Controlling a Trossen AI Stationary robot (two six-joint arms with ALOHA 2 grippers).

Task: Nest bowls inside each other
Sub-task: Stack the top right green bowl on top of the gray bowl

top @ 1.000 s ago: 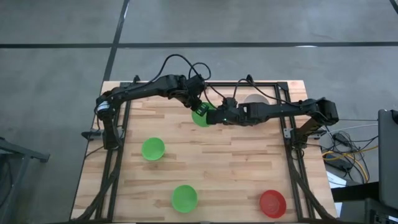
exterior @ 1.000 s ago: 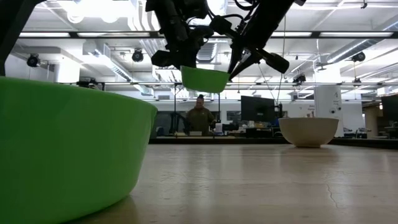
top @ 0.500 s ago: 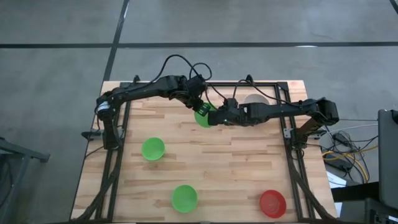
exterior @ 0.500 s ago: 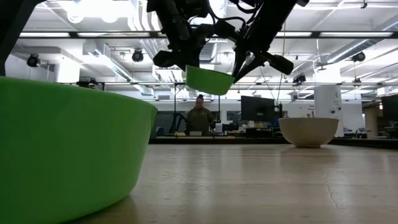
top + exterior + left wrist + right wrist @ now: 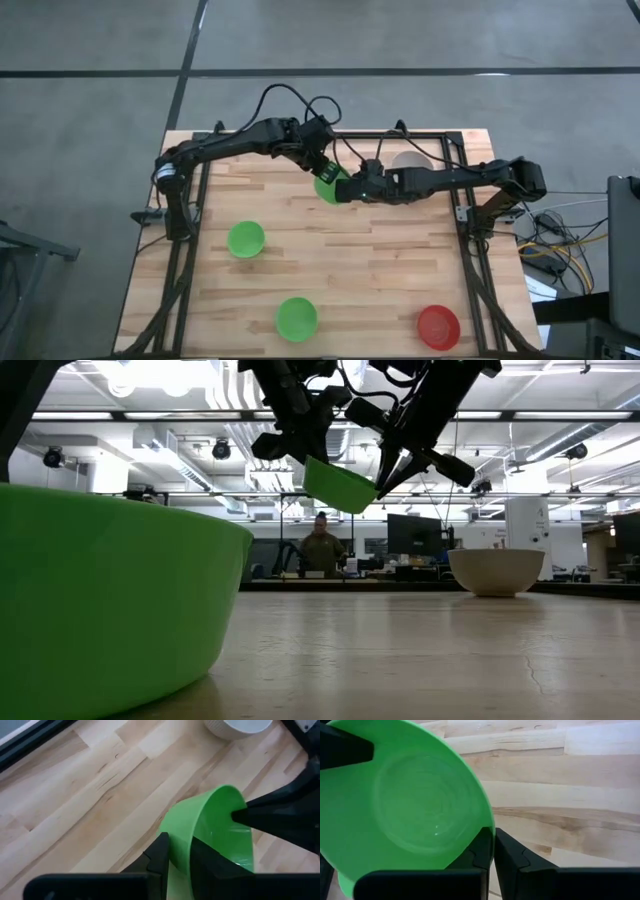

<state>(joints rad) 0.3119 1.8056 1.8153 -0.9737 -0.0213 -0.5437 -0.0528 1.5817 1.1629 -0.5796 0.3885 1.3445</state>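
We count five bowls in all. Three are green: one green bowl point(image 5: 328, 187) raised above the far middle of the table point(image 5: 380, 270), a second green bowl point(image 5: 246, 239) on the left half, and a third green bowl point(image 5: 296, 317) near the front edge. We count one red bowl point(image 5: 438, 327) at the front right corner and one pale bowl point(image 5: 410, 160) at the far right. We count two arms, each with one gripper: the left gripper point(image 5: 322, 172) and the right gripper point(image 5: 346, 191). In the low view we count one person point(image 5: 320, 550) in the room beyond the table.
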